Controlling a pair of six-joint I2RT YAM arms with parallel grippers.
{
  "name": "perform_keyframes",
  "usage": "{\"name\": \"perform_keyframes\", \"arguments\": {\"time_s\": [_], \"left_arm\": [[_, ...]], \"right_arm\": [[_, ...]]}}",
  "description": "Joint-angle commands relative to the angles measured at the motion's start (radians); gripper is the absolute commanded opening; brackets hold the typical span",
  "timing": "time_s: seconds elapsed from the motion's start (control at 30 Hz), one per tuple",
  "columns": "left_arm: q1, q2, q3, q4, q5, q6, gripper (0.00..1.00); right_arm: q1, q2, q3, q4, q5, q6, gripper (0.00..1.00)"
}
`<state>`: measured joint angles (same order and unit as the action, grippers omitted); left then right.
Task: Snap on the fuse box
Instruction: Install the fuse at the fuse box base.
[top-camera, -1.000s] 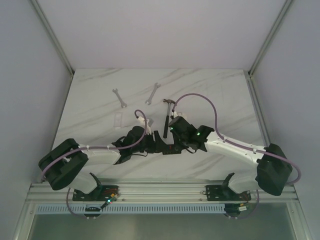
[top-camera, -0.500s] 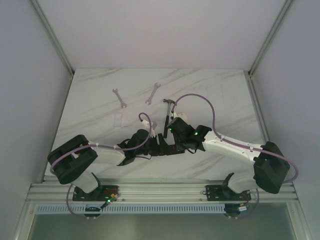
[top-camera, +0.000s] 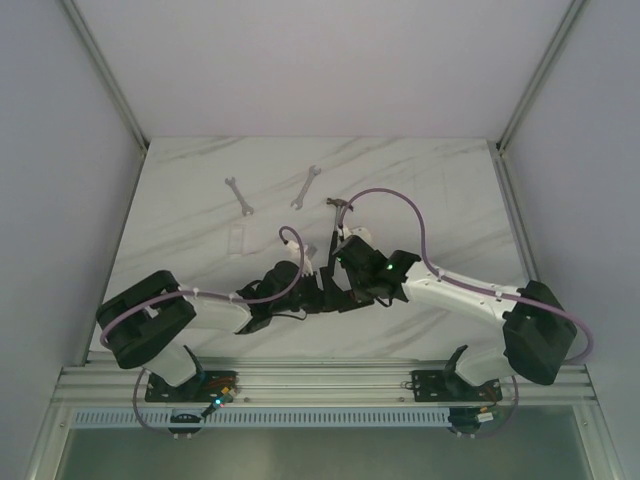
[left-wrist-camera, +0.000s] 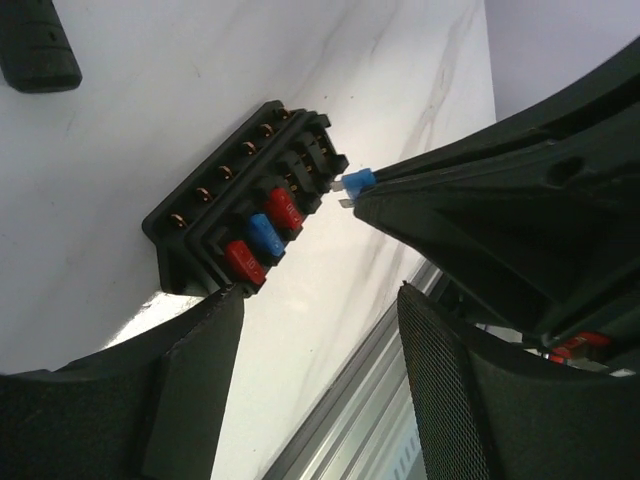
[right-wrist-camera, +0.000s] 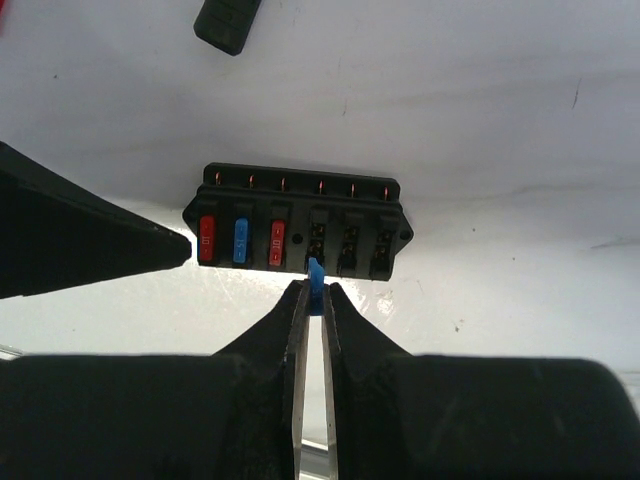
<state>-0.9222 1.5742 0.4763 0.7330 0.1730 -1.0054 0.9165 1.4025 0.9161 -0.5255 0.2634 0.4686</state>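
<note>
On the white table lies the fuse box; the right gripper pinches a blue fuse by an empty slot, the left gripper gapes wide beside, so next comes a straight push in.

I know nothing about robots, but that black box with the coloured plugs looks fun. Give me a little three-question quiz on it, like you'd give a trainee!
1. True or false: the right gripper is holding nothing.
2. How many seated fuses does the fuse box hold? A) two B) three C) six
3. Fill in: the loose fuse between the right gripper's jaws is coloured ____.

Key
1. False: it is shut on the loose fuse, just in front of an empty slot.
2. B: red, blue, red, with three slots empty.
3. Blue.
</note>
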Motion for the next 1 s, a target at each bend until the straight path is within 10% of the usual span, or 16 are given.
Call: {"name": "perform_keyframes", "arguments": {"time_s": [0.0, 0.97], "left_arm": [[0.009, -0.065, -0.016, -0.026, -0.037, 0.016, 0.73], [0.227, -0.349, -0.067, -0.331, -0.194, 0.318, 1.0]], "right_arm": [[0.005, 0.005, -0.012, 0.03, 0.039, -0.041, 0.0], [0.009, 0.023, -0.051, 0.097, 0.103, 0.041, 0.0]]}}
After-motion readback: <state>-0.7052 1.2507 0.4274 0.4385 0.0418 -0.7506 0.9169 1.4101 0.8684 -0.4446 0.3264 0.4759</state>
